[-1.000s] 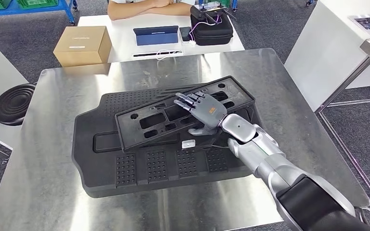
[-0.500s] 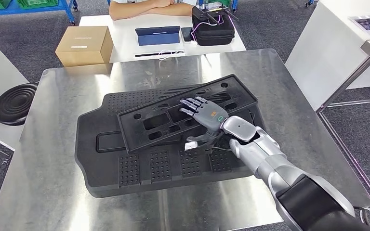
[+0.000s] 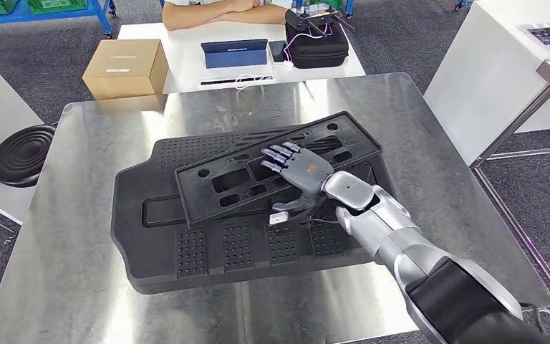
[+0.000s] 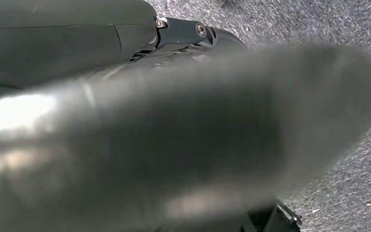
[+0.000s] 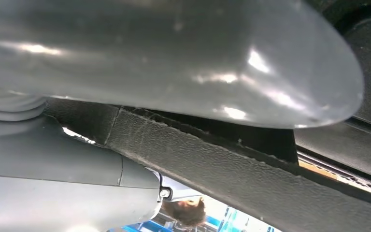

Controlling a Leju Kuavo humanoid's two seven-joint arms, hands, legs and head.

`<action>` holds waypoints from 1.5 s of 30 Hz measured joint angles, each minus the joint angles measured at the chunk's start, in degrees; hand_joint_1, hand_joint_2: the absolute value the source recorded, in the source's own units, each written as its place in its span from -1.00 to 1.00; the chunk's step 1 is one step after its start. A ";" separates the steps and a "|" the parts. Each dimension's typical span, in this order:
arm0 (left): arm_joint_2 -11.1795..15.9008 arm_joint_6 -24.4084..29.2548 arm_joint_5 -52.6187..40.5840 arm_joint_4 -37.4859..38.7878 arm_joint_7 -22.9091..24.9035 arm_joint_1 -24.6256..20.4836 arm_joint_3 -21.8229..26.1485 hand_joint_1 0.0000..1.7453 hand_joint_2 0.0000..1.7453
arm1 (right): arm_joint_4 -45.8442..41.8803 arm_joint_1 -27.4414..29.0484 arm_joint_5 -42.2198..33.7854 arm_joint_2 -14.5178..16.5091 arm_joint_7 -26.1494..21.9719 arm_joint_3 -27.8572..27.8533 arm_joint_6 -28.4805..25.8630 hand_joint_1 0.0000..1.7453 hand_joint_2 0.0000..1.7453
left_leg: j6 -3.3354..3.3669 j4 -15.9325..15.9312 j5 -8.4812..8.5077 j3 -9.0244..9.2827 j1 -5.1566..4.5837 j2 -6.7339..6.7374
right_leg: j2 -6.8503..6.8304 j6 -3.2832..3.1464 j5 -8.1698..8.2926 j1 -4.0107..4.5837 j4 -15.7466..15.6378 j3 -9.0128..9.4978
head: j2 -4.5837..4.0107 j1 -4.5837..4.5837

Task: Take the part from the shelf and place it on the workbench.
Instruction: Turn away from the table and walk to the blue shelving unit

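1. Part [image 3: 258, 172]: flat black slotted frame, lying tilted on top of a larger black panel [image 3: 186, 244] on the steel workbench [image 3: 79, 179].
2. Right hand [image 3: 297, 175]: fingers stretched flat over the part's top face, thumb beside its near edge, over the panel, so not gripping the part.
3. Seen close in the right wrist view: the part's textured edge [image 5: 212, 159] running right beside the thumb.
4. Beyond the fingertips: the part's far edge, then a strip of the panel, then bare workbench up to its back rim.
5. To the hand's right: the part's right end and some of the panel, then open steel out to the workbench's right edge.
6. To the hand's left: most of the part and the panel.
7. Left hand [image 4: 174, 140]: a blurred grey mass over carpet; cannot tell its state.
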 joint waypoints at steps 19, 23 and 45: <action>-0.17 0.50 -0.85 0.00 0.58 -0.02 0.00 -1.00 -1.00 | -12.77 -0.01 6.60 2.52 6.47 7.66 5.67 -1.00 -1.00 | 0.00 0.00 0.00 0.01 0.00 0.01 | 0.01 0.00 0.00 0.00 0.00 0.00 | 0.01 0.01; -0.20 0.57 -0.68 0.00 0.60 -0.02 0.00 -1.00 -1.00 | -14.70 -0.05 6.19 2.98 7.03 8.54 8.08 -1.00 -1.00 | 0.00 0.00 0.00 0.01 0.00 0.01 | 0.00 0.00 0.00 0.00 0.00 0.00 | 0.00 0.01; -0.66 1.19 0.39 0.00 0.93 0.56 0.82 -1.00 -1.00 | -30.29 4.21 0.01 3.51 11.29 8.57 5.41 -1.00 -1.00 | -0.01 0.00 -0.01 0.02 0.00 0.02 | 0.01 -0.02 -0.02 0.00 0.00 -0.01 | 0.00 0.01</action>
